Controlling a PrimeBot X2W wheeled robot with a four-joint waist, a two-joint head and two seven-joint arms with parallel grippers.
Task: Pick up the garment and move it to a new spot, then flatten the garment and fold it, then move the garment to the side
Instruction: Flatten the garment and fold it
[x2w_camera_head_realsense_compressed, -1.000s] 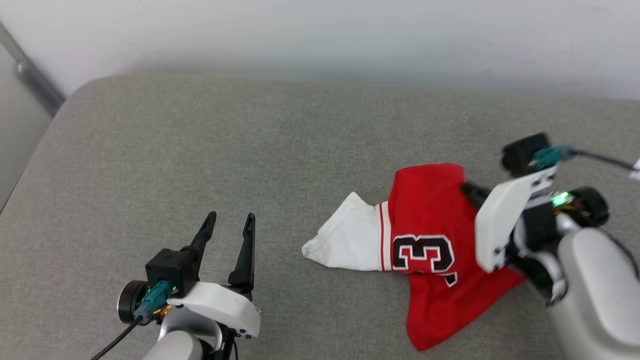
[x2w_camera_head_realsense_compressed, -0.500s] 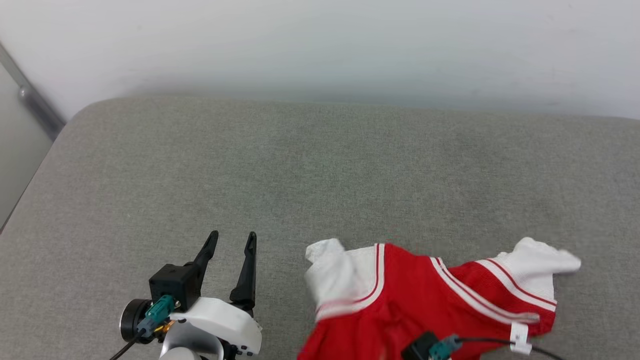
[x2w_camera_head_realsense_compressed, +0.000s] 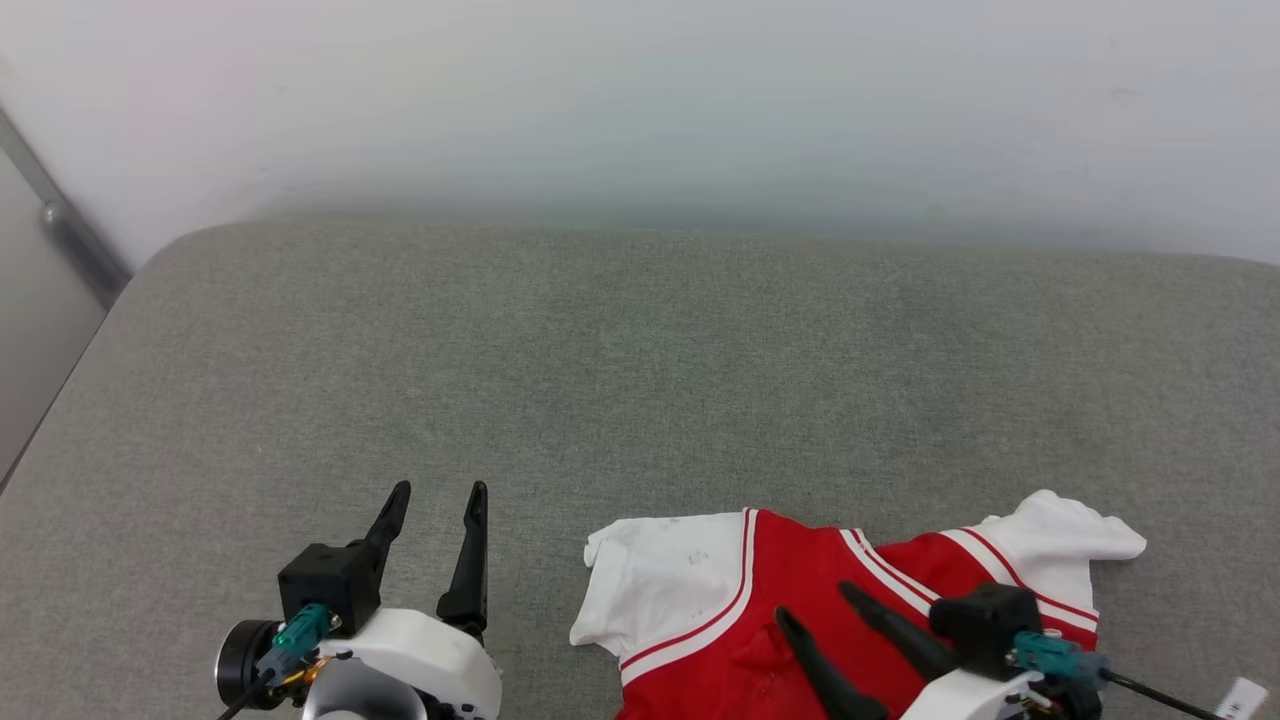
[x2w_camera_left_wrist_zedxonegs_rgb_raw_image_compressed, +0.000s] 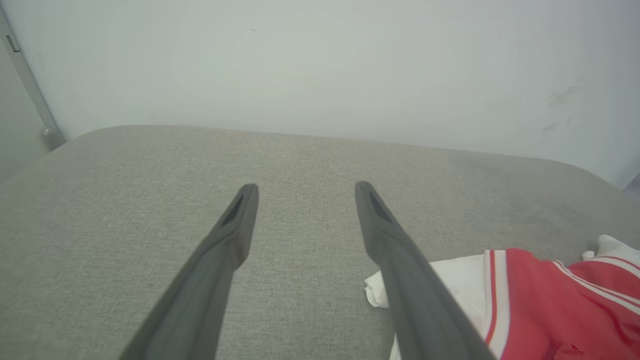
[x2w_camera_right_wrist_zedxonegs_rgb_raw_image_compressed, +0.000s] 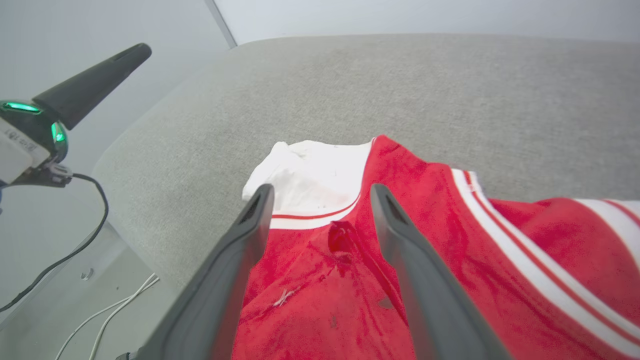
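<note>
The garment (x2w_camera_head_realsense_compressed: 790, 570) lies spread on the grey cushion (x2w_camera_head_realsense_compressed: 640, 380), at the cushion's near edge and towards its right half, with the far part of the cushion bare up to the pale wall (x2w_camera_head_realsense_compressed: 640, 100). It is a red shirt with striped trim. One white sleeve (x2w_camera_head_realsense_compressed: 660, 580) points towards the cushion's middle, and the other white sleeve (x2w_camera_head_realsense_compressed: 1060, 540) reaches towards the cushion's right side. The fabric is rumpled, with a small pinched crease in the red cloth. The right gripper (x2w_camera_head_realsense_compressed: 812, 600) hangs over the red body of the shirt at the cushion's near edge, jaws spread wide with nothing between them; in its wrist view the right gripper (x2w_camera_right_wrist_zedxonegs_rgb_raw_image_compressed: 321, 187) frames that crease and the sleeve seam. The left gripper (x2w_camera_head_realsense_compressed: 438, 490) hovers over bare cushion on the left half, jaws also wide and empty, beside the nearer sleeve without touching it.
</note>
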